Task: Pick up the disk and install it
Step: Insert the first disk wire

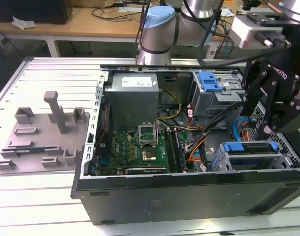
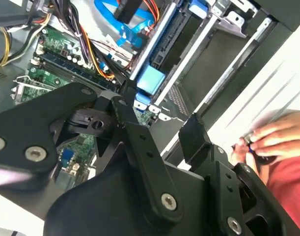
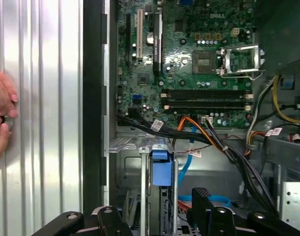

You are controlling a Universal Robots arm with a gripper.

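- Black computer case [image 1: 189, 194] lies open on its side on the ribbed aluminium worktop [image 1: 51, 73]. Green motherboard [image 1: 140, 147] and grey boxy power supply [image 1: 135, 96] are exposed.
- Flat silver-grey disk in its blue plastic carrier bracket [image 1: 250, 147] sits in the metal drive cage [image 1: 238, 162] at the case corner on the exterior view's right. In both wrist views the carrier's blue tab [image 3: 160, 169] [image 2: 150, 81] shows between the cage rails.
- Black two-finger gripper [image 1: 275, 129] hangs just above that cage, apart from the disk.
- In both wrist views the gripper [image 2: 154, 115] [image 3: 154, 206] is spread wide with nothing between its fingers [image 3: 203, 201].
- Orange and blue cables [image 3: 199, 132] run from the motherboard towards the cage.
- A second blue-tabbed bay [image 1: 209, 81] sits further back in the case.
- Grey moulded fixture with uprights [image 1: 41, 132] rests on the worktop at the exterior view's left, close beside the case.
- A person's hand [image 3: 2, 118] [image 2: 272, 137] rests on the worktop just outside the case wall, pinching a small dark item I cannot identify. A red sleeve [image 2: 289, 187] shows beside it.
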